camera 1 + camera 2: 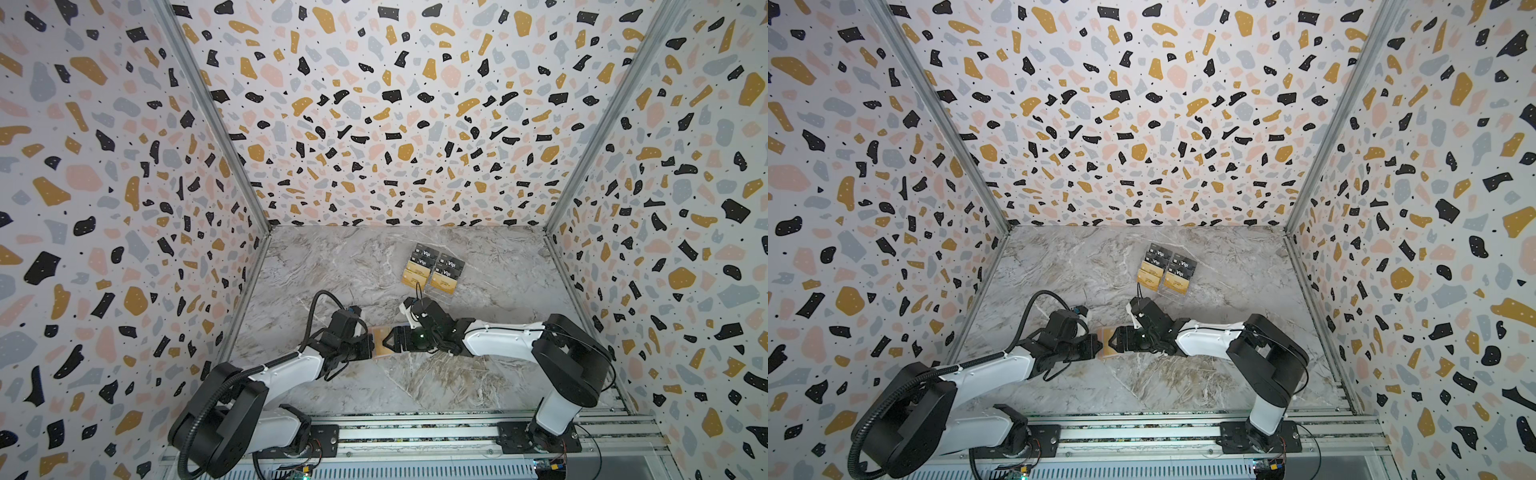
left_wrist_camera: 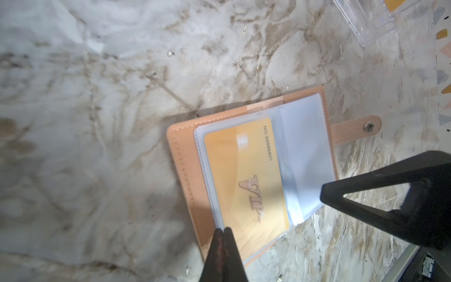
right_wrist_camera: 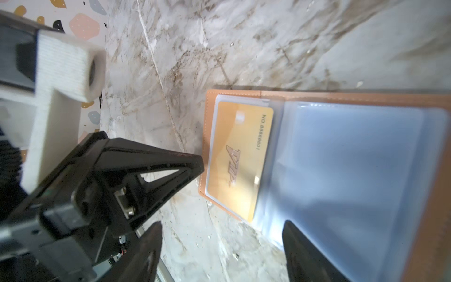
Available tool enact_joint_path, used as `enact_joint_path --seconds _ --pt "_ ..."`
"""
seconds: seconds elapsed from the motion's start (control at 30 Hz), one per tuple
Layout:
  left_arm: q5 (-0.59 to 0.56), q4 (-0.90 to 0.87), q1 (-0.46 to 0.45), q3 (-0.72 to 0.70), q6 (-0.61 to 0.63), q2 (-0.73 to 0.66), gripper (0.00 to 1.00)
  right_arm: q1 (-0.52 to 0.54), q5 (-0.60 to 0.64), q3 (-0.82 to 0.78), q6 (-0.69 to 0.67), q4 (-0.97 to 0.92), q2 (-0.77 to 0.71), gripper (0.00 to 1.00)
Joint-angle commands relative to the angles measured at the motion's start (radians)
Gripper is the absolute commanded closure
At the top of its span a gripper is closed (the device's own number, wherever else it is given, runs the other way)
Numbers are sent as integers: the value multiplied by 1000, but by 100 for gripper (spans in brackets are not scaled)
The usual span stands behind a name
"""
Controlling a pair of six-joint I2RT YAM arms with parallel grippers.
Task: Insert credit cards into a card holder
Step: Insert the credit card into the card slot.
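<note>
between the clenched left fingers [image 2: 223, 230] and the spread, empty right fingers [image 1: 386, 340], the card holder [image 2: 185, 171] may skid if nudged, sliding its gold vip card [image 2: 244, 175] out.

A gold credit card [image 2: 244, 180] sitting in a clear sleeve of the card holder [image 2: 185, 171] is showing raised "VIP" lettering and "NO. 8888801" in small dark print. At about 1 o'clock from the holder in both top views, four black cards [image 1: 427, 252] standing in a clear stand [image 1: 444, 296] are each showing "Vip" in white.
</note>
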Motion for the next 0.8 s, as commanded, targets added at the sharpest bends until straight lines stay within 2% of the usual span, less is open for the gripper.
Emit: enact_joint_path --seconds 0.0,0.17,0.27,0.33,0.53,0.77 --pt "-30 -82 6 67 41 -15 100 -42 -22 -2 -70 -23 -67 25" --pt "-55 -206 5 161 41 -40 99 -120 -64 82 -232 -127 -42 36" --pt "22 -157 2 150 -24 -73 89 -138 -59 136 -333 -186 -6 46" --pt "58 -109 -2 141 -68 -61 87 -146 -56 155 -383 -205 18 51" --pt "85 18 -33 145 -170 27 82 -184 -46 228 -459 -172 101 53" --pt "47 19 -61 154 -172 47 81 -195 -61 325 -500 -188 231 56"
